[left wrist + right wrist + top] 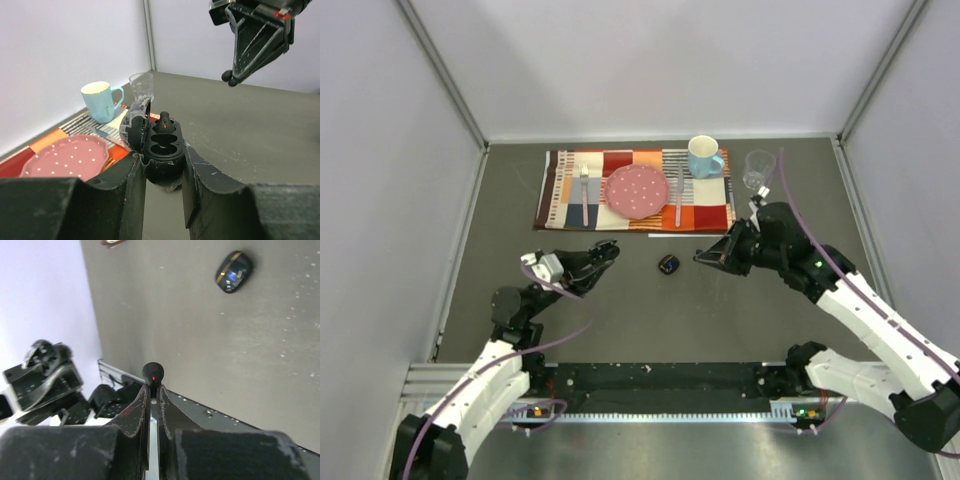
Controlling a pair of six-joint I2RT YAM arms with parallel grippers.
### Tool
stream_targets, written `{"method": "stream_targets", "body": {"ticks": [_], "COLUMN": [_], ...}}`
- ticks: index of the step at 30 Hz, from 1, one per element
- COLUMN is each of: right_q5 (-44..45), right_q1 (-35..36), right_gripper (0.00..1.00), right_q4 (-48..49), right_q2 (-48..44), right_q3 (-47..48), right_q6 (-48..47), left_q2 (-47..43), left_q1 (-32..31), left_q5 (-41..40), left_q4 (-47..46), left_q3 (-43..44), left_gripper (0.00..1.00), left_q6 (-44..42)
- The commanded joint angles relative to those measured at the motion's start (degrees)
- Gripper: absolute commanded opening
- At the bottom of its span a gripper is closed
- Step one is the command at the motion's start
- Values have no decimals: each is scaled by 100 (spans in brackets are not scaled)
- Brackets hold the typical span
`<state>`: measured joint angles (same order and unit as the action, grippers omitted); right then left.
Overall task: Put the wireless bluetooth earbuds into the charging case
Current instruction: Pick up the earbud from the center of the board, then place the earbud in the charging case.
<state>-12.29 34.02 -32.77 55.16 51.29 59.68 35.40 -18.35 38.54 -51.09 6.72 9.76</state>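
pinching the open case (pixel 161 155) by its lower shell, the left end effector (pixel 161 167) is closed against both sides, with the lid tipped back to the left. one earbud (pixel 165 126) sits in the far socket with a red light showing; the near socket looks empty. above and beyond the case, well apart from it, the right end effector (pixel 152 392) is pressed together on the other earbud (pixel 153 373), with the rounded bud standing proud of the tips.

that bud is likely very light, hard and glossy, so it could swivel or squirt out of the pinch. a hold low on the stem, as here, seems best: it leaves the bud free to lead into the socket. the case is stiff but smooth, so gripping the lower shell and not the lid is sound.

farther out, a spare case (pixel 669 264) lies on the tabletop (pixel 620 320) between the two end effectors. past it are a mat (pixel 560 190), plate (pixel 637 191), mug (pixel 704 157) and glass (pixel 758 168).
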Motion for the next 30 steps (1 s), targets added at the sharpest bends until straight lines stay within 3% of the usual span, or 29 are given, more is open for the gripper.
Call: {"method": "stream_targets", "body": {"ticks": [1,14,21,30], "right_q5": [-194,535,562,702], "right_q1": [166,1483,1827,2047], "right_gripper": [0,0,0,0], "right_q4": [8,52,228,53], "right_q2": [-198,83,381,926], "right_q3": [619,1515,1963,2640], "right_q6": [167,668,835,2079], "left_q2": [-50,-112,-51,292], "left_q1": [-63,-388,-819,-1250], "left_q5": [-31,-462,-822,-1182], "left_q4": [-367,-331,-77,-164], "left_q3": [347,576,716,831], "left_gripper": [0,0,0,0], "left_q6": [-483,-1125,-1731,-1995]}}
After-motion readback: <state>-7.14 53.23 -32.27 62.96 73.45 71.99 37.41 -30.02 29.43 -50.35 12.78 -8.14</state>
